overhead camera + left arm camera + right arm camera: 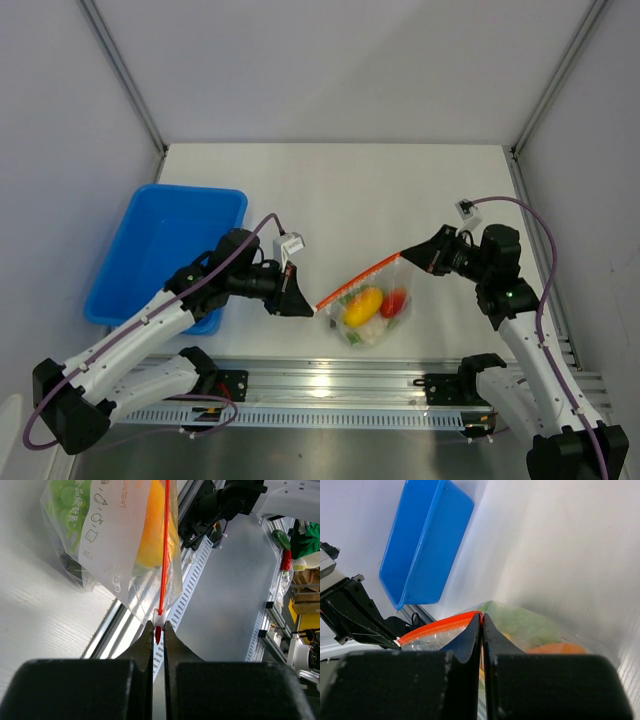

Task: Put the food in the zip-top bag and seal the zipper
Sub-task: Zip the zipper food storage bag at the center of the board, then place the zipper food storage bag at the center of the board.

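The clear zip-top bag (pixel 372 305) hangs stretched between both grippers just above the table. Through its plastic I see the food: a yellow fruit (pixel 362 305), a red-orange piece (pixel 395 301) and green bits (pixel 67 500). The orange-red zipper (pixel 358 278) runs taut along the top edge. My left gripper (pixel 305 305) is shut on the zipper's left end, with the white slider (pixel 159 617) right at its fingertips (pixel 150 630). On the bag's right top corner my right gripper (pixel 405 253) is shut, pinching the zipper (pixel 437 626) there.
A blue tray (pixel 165 250) stands at the left of the table, close behind the left arm. An aluminium rail (pixel 330 385) runs along the near edge below the bag. White walls and frame posts close in the back and sides.
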`<move>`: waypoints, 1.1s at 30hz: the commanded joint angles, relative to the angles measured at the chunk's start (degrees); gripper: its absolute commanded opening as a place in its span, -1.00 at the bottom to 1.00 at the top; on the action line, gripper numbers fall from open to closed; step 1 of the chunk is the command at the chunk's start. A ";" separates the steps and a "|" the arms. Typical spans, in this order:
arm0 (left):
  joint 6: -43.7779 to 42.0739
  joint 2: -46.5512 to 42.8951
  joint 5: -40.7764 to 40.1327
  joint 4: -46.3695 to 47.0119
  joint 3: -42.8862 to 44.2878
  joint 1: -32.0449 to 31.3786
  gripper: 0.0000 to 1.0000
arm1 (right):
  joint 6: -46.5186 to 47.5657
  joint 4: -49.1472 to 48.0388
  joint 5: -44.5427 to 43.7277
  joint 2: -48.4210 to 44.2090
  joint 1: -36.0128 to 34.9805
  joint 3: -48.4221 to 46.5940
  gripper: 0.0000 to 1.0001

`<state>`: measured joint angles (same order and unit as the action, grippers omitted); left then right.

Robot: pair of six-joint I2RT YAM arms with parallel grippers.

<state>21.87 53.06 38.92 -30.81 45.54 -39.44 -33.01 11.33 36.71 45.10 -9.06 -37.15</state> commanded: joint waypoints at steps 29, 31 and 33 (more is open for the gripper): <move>1.25 -11.39 -22.75 -6.37 7.55 0.59 0.99 | -5.47 -3.77 -9.90 20.10 2.37 -9.69 -1.00; 1.42 -13.06 -22.48 -6.63 6.94 0.59 0.99 | -7.66 -6.39 -8.68 25.00 2.99 -10.66 -1.00; 1.60 -13.68 -22.39 -6.98 5.97 0.59 0.99 | -8.12 -6.94 -8.85 28.27 3.52 -13.55 -1.00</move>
<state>22.48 40.45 18.46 -37.15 52.05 -39.18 -38.94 7.84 29.58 69.63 -6.39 -46.26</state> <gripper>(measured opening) 0.994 0.007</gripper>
